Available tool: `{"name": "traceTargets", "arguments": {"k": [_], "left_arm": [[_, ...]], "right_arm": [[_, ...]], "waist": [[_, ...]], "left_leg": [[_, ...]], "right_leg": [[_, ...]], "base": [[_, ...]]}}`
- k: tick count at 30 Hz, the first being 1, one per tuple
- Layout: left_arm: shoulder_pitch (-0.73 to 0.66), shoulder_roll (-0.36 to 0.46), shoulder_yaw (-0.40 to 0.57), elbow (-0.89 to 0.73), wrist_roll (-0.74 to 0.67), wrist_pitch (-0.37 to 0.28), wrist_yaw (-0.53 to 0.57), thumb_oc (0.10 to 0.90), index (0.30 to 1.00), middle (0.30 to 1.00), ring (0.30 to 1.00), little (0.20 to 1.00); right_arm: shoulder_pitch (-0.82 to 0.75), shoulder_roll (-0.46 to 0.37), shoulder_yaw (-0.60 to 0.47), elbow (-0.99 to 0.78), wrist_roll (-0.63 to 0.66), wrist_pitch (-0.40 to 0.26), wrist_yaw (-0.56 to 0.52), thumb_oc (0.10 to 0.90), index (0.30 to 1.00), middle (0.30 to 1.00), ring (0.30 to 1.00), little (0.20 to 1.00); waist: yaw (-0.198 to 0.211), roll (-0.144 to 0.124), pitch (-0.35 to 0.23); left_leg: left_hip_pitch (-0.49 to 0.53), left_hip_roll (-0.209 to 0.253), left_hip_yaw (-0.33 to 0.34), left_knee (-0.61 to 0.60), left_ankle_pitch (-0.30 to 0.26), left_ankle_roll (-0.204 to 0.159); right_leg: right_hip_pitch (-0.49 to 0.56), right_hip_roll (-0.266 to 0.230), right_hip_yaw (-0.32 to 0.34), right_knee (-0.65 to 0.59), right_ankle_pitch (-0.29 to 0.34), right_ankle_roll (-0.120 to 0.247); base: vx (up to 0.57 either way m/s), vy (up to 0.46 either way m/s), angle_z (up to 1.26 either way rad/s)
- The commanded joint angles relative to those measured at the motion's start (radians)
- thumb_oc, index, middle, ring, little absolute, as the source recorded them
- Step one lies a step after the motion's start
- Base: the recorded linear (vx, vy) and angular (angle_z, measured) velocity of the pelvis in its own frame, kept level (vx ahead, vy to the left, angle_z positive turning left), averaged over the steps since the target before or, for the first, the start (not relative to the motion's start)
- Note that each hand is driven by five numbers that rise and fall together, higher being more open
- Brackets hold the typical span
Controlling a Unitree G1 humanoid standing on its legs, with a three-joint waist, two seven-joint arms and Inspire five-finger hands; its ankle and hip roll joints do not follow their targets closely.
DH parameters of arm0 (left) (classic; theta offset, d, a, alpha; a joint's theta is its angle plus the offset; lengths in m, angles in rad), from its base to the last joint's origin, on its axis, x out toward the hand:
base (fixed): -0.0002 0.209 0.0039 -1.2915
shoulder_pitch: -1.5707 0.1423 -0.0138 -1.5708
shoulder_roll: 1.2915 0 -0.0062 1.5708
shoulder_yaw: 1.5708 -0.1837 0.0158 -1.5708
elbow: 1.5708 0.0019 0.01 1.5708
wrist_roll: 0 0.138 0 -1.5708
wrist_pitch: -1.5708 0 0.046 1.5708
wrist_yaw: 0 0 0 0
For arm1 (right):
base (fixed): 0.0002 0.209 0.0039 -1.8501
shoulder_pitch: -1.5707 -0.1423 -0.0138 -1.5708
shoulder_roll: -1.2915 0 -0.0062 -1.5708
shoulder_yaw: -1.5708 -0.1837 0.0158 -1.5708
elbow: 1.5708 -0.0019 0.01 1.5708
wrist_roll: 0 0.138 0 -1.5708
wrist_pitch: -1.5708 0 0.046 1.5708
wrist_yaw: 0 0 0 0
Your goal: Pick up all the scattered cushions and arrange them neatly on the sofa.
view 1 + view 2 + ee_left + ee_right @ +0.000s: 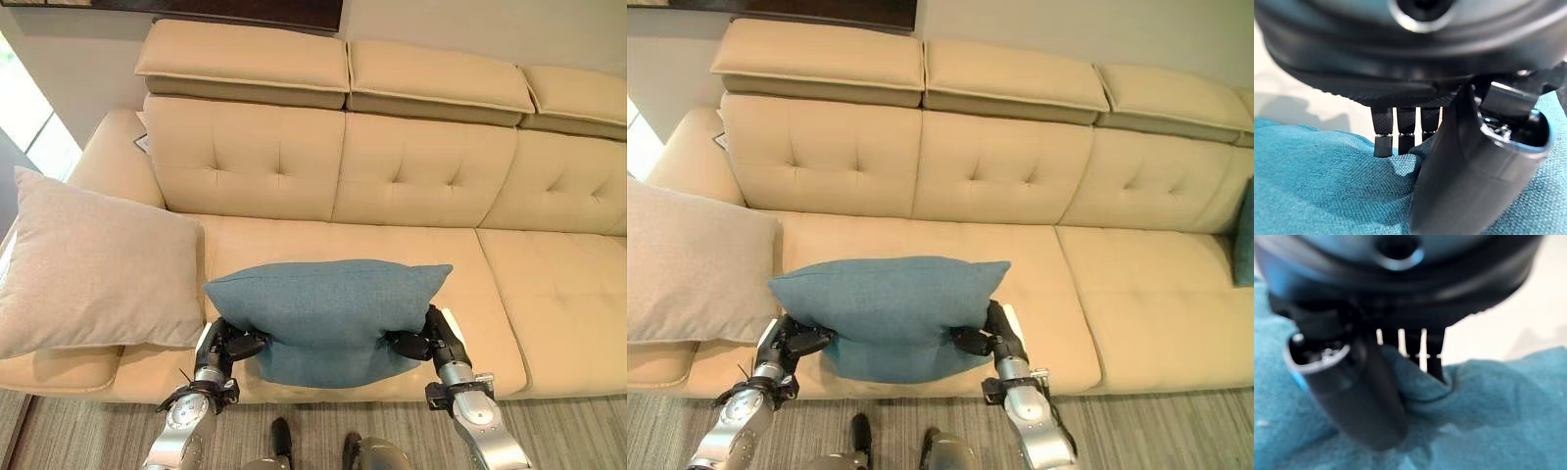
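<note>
A teal cushion [323, 308] is held between my two hands above the front edge of the beige sofa [411, 176], over its left-middle seat. My left hand [227, 345] pinches the cushion's lower left side, thumb and fingers pressed into the cloth [1327, 186]. My right hand [423, 341] pinches the lower right side the same way, with cloth bunched between thumb and fingers [1425, 391]. A light grey cushion [93, 259] leans on the sofa's left end by the armrest. The edge of another teal cushion [1244, 235] shows at the far right of the sofa.
The sofa has three tufted back sections with headrests [245, 59] on top. The middle seat and right seat [568, 294] are bare except for the teal cushion at the far right. Grey carpet [568, 431] runs along the sofa's front. A bright window area [24, 108] lies at the far left.
</note>
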Motion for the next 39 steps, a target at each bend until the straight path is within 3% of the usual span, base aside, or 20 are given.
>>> {"name": "traceTargets", "arguments": {"k": [1, 5, 6, 8, 11, 14, 16, 22, 23, 28, 35, 39], "left_arm": [[-0.082, -0.044, -0.030, -0.139, 0.036, -0.118, -0.084, 0.400, 0.300, 0.300, 0.300, 0.300], [-0.083, -0.055, -0.037, -0.139, 0.035, -0.120, -0.094, 0.400, 0.300, 0.300, 0.300, 0.300], [-0.089, -0.065, -0.047, -0.142, 0.035, -0.120, -0.095, 0.400, 0.300, 0.300, 0.300, 0.300], [-0.093, -0.068, -0.050, -0.147, 0.033, -0.122, -0.094, 0.400, 0.300, 0.300, 0.300, 0.300], [-0.098, -0.074, -0.040, -0.154, 0.023, -0.124, -0.089, 0.400, 0.300, 0.300, 0.300, 0.300], [-0.100, -0.071, -0.033, -0.160, 0.021, -0.120, -0.081, 0.400, 0.300, 0.300, 0.300, 0.300], [-0.101, -0.067, -0.034, -0.173, 0.022, -0.121, -0.073, 0.400, 0.300, 0.300, 0.300, 0.300], [-0.101, -0.067, -0.034, -0.173, 0.022, -0.121, -0.073, 0.400, 0.300, 0.300, 0.300, 0.300], [-0.082, -0.065, -0.042, -0.184, 0.031, -0.119, -0.074, 0.400, 0.300, 0.300, 0.300, 0.300], [-0.087, -0.039, -0.031, -0.186, 0.044, -0.121, -0.069, 0.400, 0.300, 0.300, 0.300, 0.300], [-0.187, -0.021, -0.037, -0.188, 0.085, -0.152, -0.003, 0.400, 0.300, 0.300, 0.300, 0.300], [-0.350, -0.029, -0.056, -0.175, 0.128, -0.195, 0.118, 0.400, 0.300, 0.300, 0.300, 0.300]], "right_arm": [[-0.111, -0.009, -0.031, -0.097, 0.026, -0.147, -0.016, 0.400, 0.300, 0.300, 0.300, 0.300], [-0.090, -0.019, -0.048, -0.102, 0.030, -0.149, -0.014, 0.400, 0.300, 0.300, 0.300, 0.300], [-0.071, -0.025, -0.062, -0.107, 0.034, -0.150, -0.015, 0.400, 0.300, 0.300, 0.300, 0.300], [-0.067, -0.041, -0.066, -0.111, 0.036, -0.151, -0.017, 0.400, 0.300, 0.300, 0.300, 0.300], [-0.071, -0.050, -0.061, -0.108, 0.047, -0.148, -0.016, 0.400, 0.300, 0.300, 0.300, 0.300], [-0.079, -0.051, -0.056, -0.105, 0.048, -0.146, -0.020, 0.400, 0.300, 0.300, 0.300, 0.300], [-0.082, -0.050, -0.053, -0.104, 0.052, -0.142, -0.023, 0.400, 0.300, 0.300, 0.300, 0.300], [-0.082, -0.050, -0.053, -0.104, 0.052, -0.142, -0.023, 0.400, 0.300, 0.300, 0.300, 0.300], [-0.069, -0.050, -0.057, -0.106, 0.036, -0.140, -0.026, 0.400, 0.300, 0.300, 0.300, 0.300], [-0.096, -0.044, -0.042, -0.113, 0.016, -0.131, -0.026, 0.400, 0.300, 0.300, 0.300, 0.300], [-0.231, -0.041, -0.005, -0.125, -0.030, -0.141, -0.091, 0.400, 0.300, 0.300, 0.300, 0.300], [-0.392, -0.020, 0.040, -0.106, -0.055, -0.156, -0.185, 0.400, 0.300, 0.300, 0.300, 0.300]], "waist": [[-0.030, -0.012, -0.073], [-0.039, -0.015, -0.081], [-0.048, -0.017, -0.079], [-0.052, -0.025, -0.069], [-0.044, -0.028, -0.057], [-0.037, -0.030, -0.064], [-0.029, -0.032, -0.068], [-0.028, -0.032, -0.067], [-0.027, -0.013, -0.096], [-0.021, -0.010, -0.103], [-0.016, 0.004, -0.102], [-0.010, 0.020, -0.092]], "left_leg": [[0.042, -0.009, -0.058, 0.032, -0.136, -0.067], [0.031, -0.025, -0.072, 0.099, -0.176, -0.075], [0.003, -0.025, -0.069, 0.183, -0.200, -0.098], [-0.064, -0.008, -0.050, 0.322, -0.226, -0.127], [-0.134, 0.031, -0.048, 0.404, -0.224, -0.141], [-0.144, 0.062, -0.064, 0.347, -0.205, -0.138], [-0.138, 0.086, -0.096, 0.258, -0.157, -0.143], [-0.136, 0.085, -0.096, 0.256, -0.156, -0.143], [-0.073, 0.098, -0.128, 0.110, -0.100, -0.151], [-0.014, 0.078, -0.089, 0.035, -0.090, -0.134], [-0.041, 0.076, -0.061, 0.000, -0.084, -0.130], [-0.097, 0.083, -0.059, 0.000, -0.064, -0.144]], "right_leg": [[0.117, 0.065, 0.009, -0.126, 0.094, 0.000], [0.143, 0.060, 0.009, -0.157, 0.105, -0.011], [0.172, 0.054, 0.007, -0.177, 0.099, -0.025], [0.196, 0.032, -0.009, -0.191, 0.096, -0.037], [0.223, 0.032, -0.013, -0.225, 0.089, -0.046], [0.233, 0.031, -0.011, -0.244, 0.091, -0.040], [0.239, 0.037, -0.002, -0.256, 0.091, -0.035], [0.240, 0.037, -0.002, -0.256, 0.091, -0.035], [0.262, 0.045, 0.009, -0.260, 0.075, -0.033], [0.258, 0.032, 0.044, -0.255, 0.088, -0.018], [0.204, 0.026, 0.064, -0.279, 0.119, 0.004], [0.145, 0.020, 0.054, -0.279, 0.127, 0.016]], "base": [[0.13, -0.054, 0.32], [0.13, -0.045, 0.34], [0.13, -0.076, 0.15], [0.05, -0.048, 0.38], [0.00, -0.001, 0.42], [0.05, 0.037, -0.03], [0.08, 0.053, -0.12], [0.05, 0.047, -0.17], [0.33, 0.371, 0.11], [0.12, 0.162, -0.26], [-0.03, 0.041, -0.12], [-0.05, -0.003, -0.02]]}}
